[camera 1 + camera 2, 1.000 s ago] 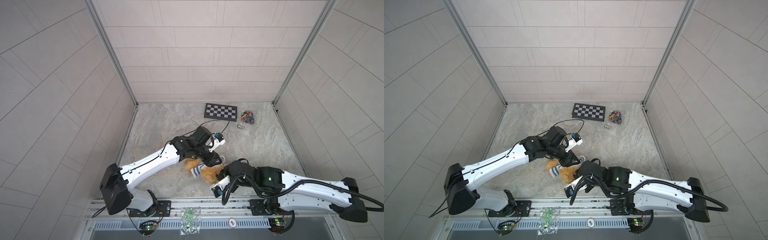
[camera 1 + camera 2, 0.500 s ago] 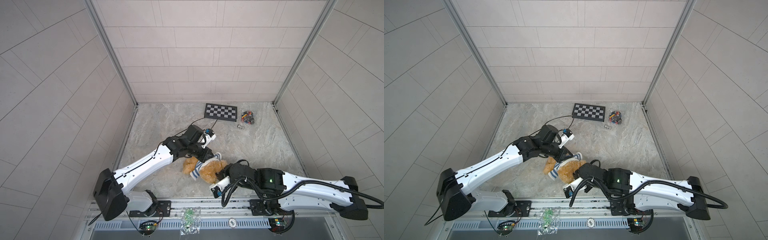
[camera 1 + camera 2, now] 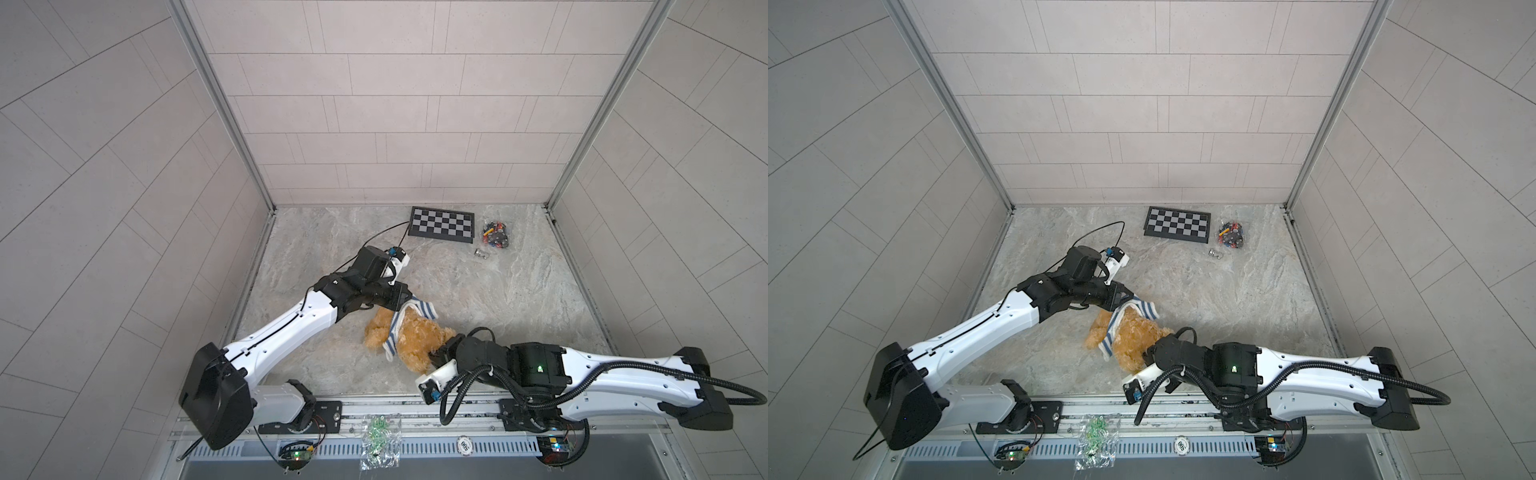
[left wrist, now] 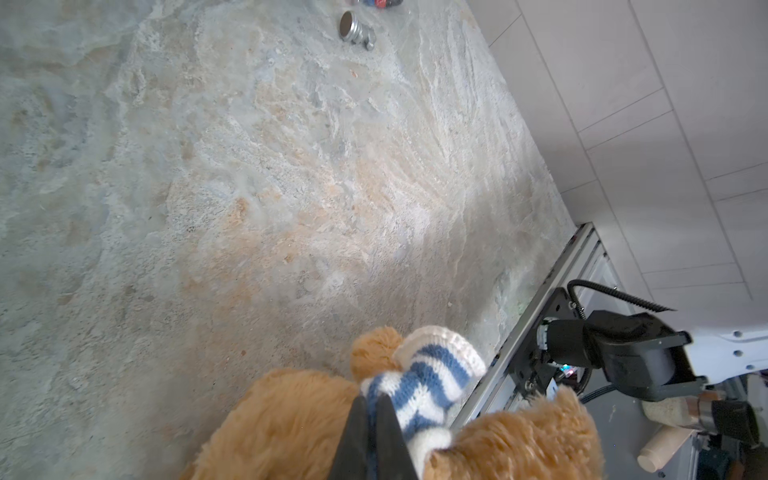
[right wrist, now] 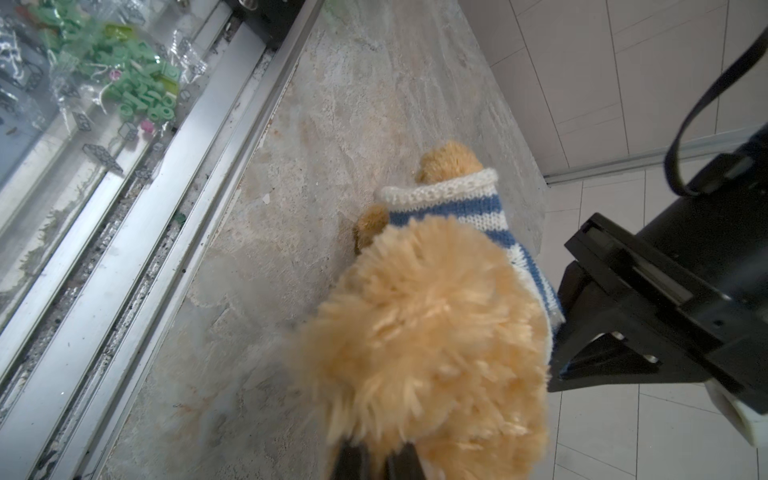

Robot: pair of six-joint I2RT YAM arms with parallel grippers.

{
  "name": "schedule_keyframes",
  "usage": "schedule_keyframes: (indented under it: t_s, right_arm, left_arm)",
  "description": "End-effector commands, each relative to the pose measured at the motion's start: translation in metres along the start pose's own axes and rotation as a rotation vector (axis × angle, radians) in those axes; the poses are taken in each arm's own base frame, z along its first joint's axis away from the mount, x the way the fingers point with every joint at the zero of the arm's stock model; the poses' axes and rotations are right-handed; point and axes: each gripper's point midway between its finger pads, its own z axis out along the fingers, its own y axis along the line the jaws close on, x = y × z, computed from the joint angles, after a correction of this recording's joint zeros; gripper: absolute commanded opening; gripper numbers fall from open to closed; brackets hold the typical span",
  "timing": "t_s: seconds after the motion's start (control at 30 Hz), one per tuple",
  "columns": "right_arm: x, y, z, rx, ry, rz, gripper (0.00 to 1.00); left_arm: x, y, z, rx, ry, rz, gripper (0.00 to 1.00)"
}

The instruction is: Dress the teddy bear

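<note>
The golden-brown teddy bear [image 3: 415, 343] [image 3: 1133, 343] lies on the stone table near the front, between both arms. A blue-and-white striped sweater [image 3: 417, 309] [image 3: 1140, 309] is round its body, bunched in a band with one white-cuffed sleeve [image 4: 432, 370] sticking out. My left gripper [image 4: 374, 401] [image 3: 405, 304] is shut on the sweater's fabric at the bear's far side. My right gripper [image 5: 376, 451] [image 3: 436, 359] is shut on the bear's fur [image 5: 436, 332] at its near end. The bear's face is hidden.
A checkerboard [image 3: 441, 224], a bag of small colourful parts [image 3: 494, 235] and a small metal piece [image 3: 481, 252] lie at the back. The metal front rail [image 5: 166, 199] runs close to the bear, with a bag of green parts [image 3: 380, 436] on it.
My left gripper has closed on the sweater and drawn back and to the left, stretching the fabric. The bear has shifted slightly left with it. The right gripper keeps its hold.
</note>
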Motion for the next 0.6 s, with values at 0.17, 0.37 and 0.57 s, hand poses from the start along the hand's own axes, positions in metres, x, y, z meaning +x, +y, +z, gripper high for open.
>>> schedule_keyframes:
  t_s: [0.17, 0.37, 0.57]
  right_arm:
    - [-0.032, -0.061, -0.022, 0.104, -0.170, 0.349, 0.00]
    - [-0.037, -0.131, -0.041, 0.130, -0.269, 0.796, 0.00]
    - [-0.021, -0.162, -0.027, 0.067, -0.271, 1.142, 0.00]
  left_arm:
    - [-0.025, -0.023, -0.041, 0.080, -0.177, 0.021, 0.44]
    - [-0.027, -0.001, -0.072, 0.042, -0.283, -0.052, 0.53]
    - [-0.022, 0.028, -0.094, -0.027, -0.368, -0.127, 0.56]
